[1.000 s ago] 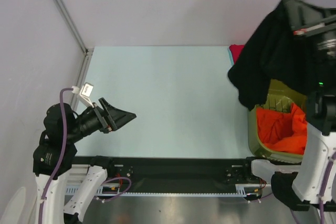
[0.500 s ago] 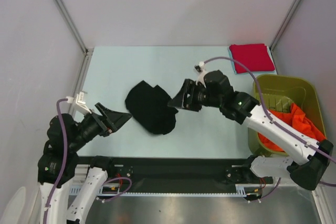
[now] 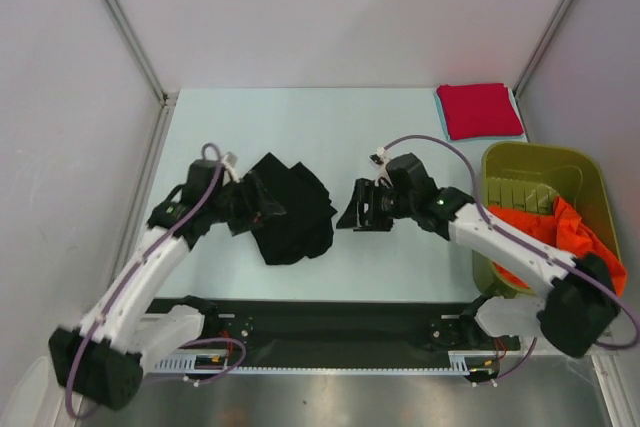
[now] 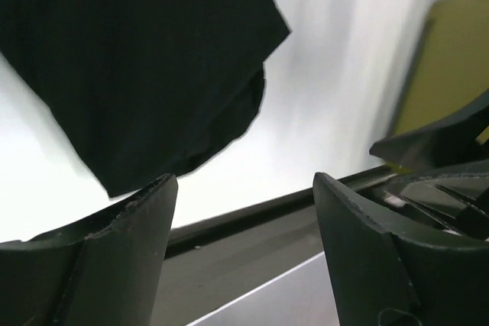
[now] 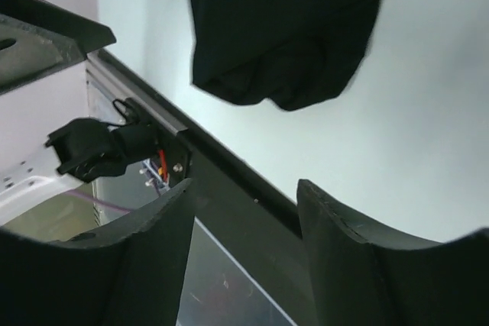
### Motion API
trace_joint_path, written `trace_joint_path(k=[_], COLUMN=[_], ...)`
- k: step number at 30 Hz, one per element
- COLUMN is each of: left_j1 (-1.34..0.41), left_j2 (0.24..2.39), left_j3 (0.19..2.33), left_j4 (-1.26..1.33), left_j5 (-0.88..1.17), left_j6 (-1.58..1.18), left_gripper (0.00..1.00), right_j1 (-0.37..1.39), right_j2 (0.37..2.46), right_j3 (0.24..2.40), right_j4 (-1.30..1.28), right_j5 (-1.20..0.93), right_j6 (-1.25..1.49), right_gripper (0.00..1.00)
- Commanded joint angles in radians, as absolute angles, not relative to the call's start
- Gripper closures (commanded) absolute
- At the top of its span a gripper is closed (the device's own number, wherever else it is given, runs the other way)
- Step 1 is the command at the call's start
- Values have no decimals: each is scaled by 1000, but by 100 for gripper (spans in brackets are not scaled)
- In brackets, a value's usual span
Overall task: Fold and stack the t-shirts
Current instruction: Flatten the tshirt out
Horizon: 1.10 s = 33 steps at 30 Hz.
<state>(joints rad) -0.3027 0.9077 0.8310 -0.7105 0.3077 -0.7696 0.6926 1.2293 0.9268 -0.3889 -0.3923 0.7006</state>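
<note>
One orange t-shirt (image 3: 575, 232) inside olive bin (image 3: 530, 185)

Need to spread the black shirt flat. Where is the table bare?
Bare: the far strip of the table between back wall and black t-shirt, left of the red t-shirt. Crowded: mid-table, where left gripper and right gripper flank that shirt, and beside the bin.
</note>
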Motion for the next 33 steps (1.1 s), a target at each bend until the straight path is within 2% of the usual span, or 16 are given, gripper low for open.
trace_joint_path(k=[1, 5, 9, 14, 17, 20, 23, 24, 26, 30, 33], left_j1=[-385, -399, -371, -305, -246, -216, -219, -222, -225, -226, -227], left_j2=[1136, 1249, 1187, 1134, 1137, 1172, 1178, 1175, 1152, 1019, 873], left_j3=[937, 989, 982, 927, 925, 981, 1018, 1020, 1008, 901, 793], left_j4=[-604, -646, -631, -612, -624, -673, -675, -666, -669, -629, -609], left_j5=[250, 184, 140, 175, 218, 198, 207, 221, 242, 302, 351], left_j6=[-634, -555, -500, -482, -457, -411, -396, -396, -405, -497, -558], left_gripper=[22, 20, 19, 19, 18, 18, 17, 17, 17, 17, 17], right_j1=[637, 557, 545, 523, 523, 529, 526, 526, 528, 532, 531], right_j2=[1397, 1584, 1744, 1876, 1943, 2003, 2011, 2008, 2002, 1979, 2017], right_j3=[956, 1003, 1115, 1195, 1230, 1261, 1285, 1290, 1319, 1290, 1276], right_j4=[-238, -169, -176, -86, -83, -90, -142, -161, -263, -308, -285], right_j5=[-501, -618, -658, -713, -738, -753, -706, -683, -620, -551, -578], right_j6=[654, 609, 538, 589, 610, 617, 597, 562, 525, 462, 454], right_gripper=[41, 37, 35, 37, 43, 60, 57, 51, 46, 43, 44])
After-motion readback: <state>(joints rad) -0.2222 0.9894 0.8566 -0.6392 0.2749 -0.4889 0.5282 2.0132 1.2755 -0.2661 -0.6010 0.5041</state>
